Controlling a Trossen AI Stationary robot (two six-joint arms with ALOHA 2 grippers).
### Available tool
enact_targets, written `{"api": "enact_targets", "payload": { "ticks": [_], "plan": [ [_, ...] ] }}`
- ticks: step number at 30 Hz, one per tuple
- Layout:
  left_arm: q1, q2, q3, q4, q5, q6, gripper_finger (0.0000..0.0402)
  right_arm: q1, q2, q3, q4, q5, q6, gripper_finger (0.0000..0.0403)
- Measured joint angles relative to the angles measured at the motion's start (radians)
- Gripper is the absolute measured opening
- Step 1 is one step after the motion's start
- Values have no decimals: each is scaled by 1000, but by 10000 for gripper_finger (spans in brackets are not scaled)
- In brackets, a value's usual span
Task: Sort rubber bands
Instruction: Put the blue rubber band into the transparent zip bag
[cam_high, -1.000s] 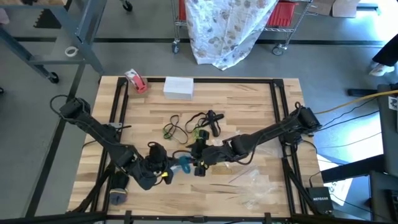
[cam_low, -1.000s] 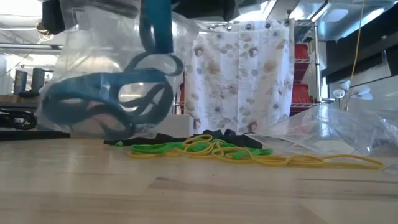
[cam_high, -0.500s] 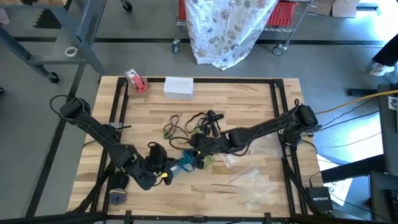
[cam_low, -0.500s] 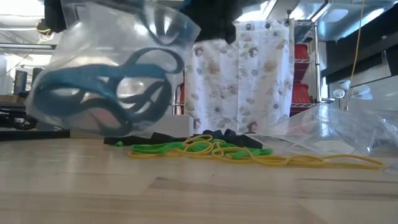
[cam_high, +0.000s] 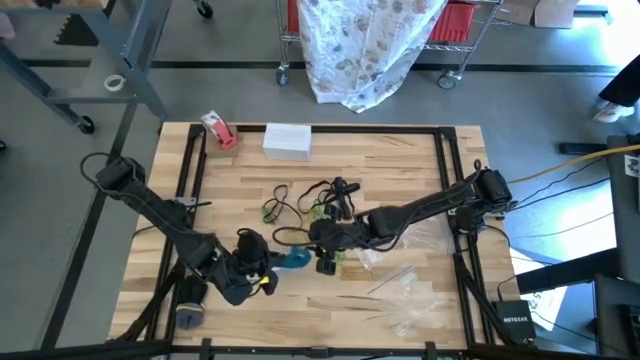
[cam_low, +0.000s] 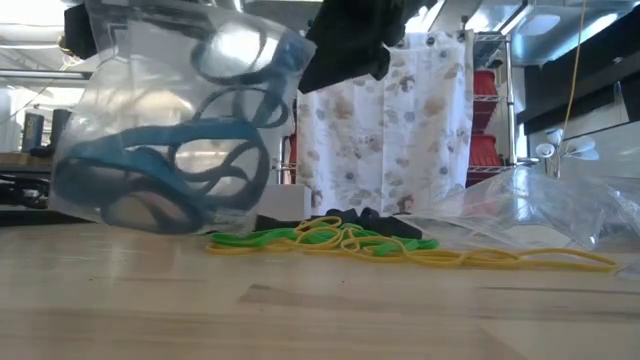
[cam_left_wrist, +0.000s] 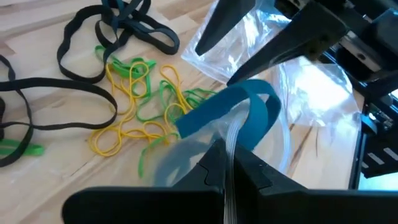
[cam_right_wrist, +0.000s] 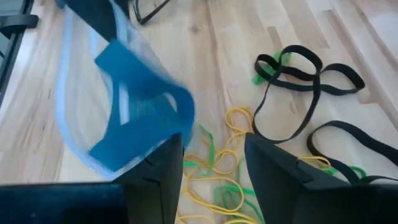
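Note:
A clear plastic bag (cam_low: 180, 120) with several blue rubber bands (cam_left_wrist: 239, 109) in it hangs above the table's near middle, and my left gripper (cam_high: 262, 272) is shut on it. My right gripper (cam_high: 325, 252) stands open at the bag's mouth (cam_right_wrist: 93, 93), and its two fingers show apart in the left wrist view (cam_left_wrist: 249, 34). Loose rubber bands lie flat on the wood just beyond: black ones (cam_high: 300, 205), and yellow and green ones (cam_left_wrist: 143, 106) in a small heap (cam_low: 330, 238). My left gripper pinches the bag's clear edge (cam_left_wrist: 231, 134) between its two shut fingers, coming at it slanting down from the table's left. The bag hangs clear of the table with the blue bands in its belly (cam_low: 160, 165). My right gripper's finger (cam_right_wrist: 163, 165) stands by the bag's upper side; whether it touches, I cannot tell.
More clear bags (cam_high: 405, 295) lie at the near right, also in the low view (cam_low: 540, 205). A red-and-white tape roll (cam_high: 218, 130) and a white box (cam_high: 287, 140) sit at the far edge. Black frame rails (cam_high: 190, 170) run along the table's sides.
A blue band that hung from above into the bag's mouth now sticks up there. My right gripper has closed a little, tipped downward and shifted a little toward the far edge. The bag has swayed slightly in my left gripper.

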Motion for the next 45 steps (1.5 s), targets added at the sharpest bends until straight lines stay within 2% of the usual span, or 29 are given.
{"api": "enact_targets", "payload": {
  "ticks": [3, 8, 14, 17, 20, 27, 34, 40, 45],
  "plan": [
    [0, 0, 0, 1, 0, 1, 0, 0, -1, 0, 7, -3, -11, 163],
    [0, 0, 0, 2, 0, 22, 0, 0, -1, 0, 74, -101, -93, 163],
    [-3, 1, 0, 2, 0, 57, 0, 1, 5, 0, 90, -174, -338, 163],
    [-12, 1, 0, 2, 0, 66, 0, 1, 22, 0, 24, -175, -498, 163],
    [-25, 1, 0, 2, 0, 92, 0, 1, 49, -2, -28, -180, -577, 163],
    [-28, 1, 0, 3, 2, 139, 0, 1, 98, -1, 145, -163, -591, 163],
    [-27, 1, 0, 2, 2, 148, 0, 1, 98, -1, 263, -201, -636, 163],
    [-27, 1, 0, 1, 2, 163, 0, -2, 96, -1, 241, -104, -610, 163],
    [-27, 1, 0, 2, 2, 165, 0, -2, 95, -1, 236, -95, -572, 162]
  ]
}}
